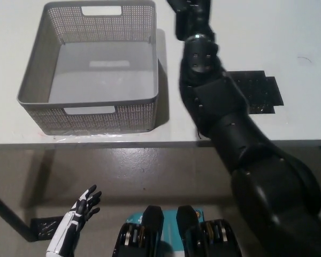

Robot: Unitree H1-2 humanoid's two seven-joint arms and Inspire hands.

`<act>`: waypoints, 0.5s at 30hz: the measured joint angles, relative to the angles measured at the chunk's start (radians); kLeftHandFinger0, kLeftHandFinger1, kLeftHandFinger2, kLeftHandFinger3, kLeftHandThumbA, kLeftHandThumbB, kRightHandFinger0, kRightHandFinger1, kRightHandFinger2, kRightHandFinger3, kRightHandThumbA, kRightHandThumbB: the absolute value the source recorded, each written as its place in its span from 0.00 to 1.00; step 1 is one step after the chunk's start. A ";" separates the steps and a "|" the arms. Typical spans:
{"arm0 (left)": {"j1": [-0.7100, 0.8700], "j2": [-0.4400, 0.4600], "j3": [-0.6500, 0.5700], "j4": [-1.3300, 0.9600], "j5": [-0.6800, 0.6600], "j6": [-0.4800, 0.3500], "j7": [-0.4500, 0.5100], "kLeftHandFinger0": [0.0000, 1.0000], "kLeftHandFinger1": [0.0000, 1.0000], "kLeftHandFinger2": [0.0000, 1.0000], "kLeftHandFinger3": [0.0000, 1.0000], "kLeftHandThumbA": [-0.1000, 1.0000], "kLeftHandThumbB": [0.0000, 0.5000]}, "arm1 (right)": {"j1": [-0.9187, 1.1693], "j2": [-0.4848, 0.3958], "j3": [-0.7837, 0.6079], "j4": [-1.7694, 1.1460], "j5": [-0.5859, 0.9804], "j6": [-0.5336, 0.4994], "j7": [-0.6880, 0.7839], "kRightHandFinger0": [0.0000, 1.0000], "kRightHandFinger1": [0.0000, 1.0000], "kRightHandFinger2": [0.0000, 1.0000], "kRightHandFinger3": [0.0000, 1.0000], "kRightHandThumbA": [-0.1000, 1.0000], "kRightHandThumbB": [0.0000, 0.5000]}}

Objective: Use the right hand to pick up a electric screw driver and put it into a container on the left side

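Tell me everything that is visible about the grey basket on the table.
The grey basket is rectangular, seemingly plastic, with perforated mesh walls that slope outward and a smooth solid floor. A slot handle is cut into the far wall and another into the near wall. It stands upright on the white table, at its left side near the front edge. It looks empty. Nothing touches it; the black right arm reaches past its right side.
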 measured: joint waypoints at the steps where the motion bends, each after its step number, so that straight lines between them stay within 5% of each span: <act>1: 0.000 0.000 -0.001 -0.001 0.001 0.001 0.000 1.00 1.00 1.00 1.00 1.00 0.08 | -0.007 0.015 0.002 0.003 -0.001 0.001 -0.001 0.00 0.07 0.55 0.71 0.00 0.24; 5: 0.000 0.001 -0.003 -0.009 0.002 0.003 -0.001 1.00 1.00 1.00 1.00 1.00 0.06 | -0.024 0.064 0.010 0.015 -0.003 0.002 -0.003 0.00 0.07 0.55 0.68 0.00 0.26; 9: 0.000 0.006 -0.006 -0.022 0.006 0.005 -0.002 1.00 1.00 1.00 1.00 1.00 0.06 | -0.037 0.095 0.022 0.039 -0.009 0.003 -0.007 0.00 0.00 0.44 0.54 0.00 0.22; 15: -0.006 0.010 -0.010 -0.024 0.008 0.011 -0.002 1.00 1.00 1.00 1.00 1.00 0.04 | -0.037 0.119 0.031 0.073 -0.013 0.004 -0.003 0.00 0.05 0.54 0.55 0.00 0.21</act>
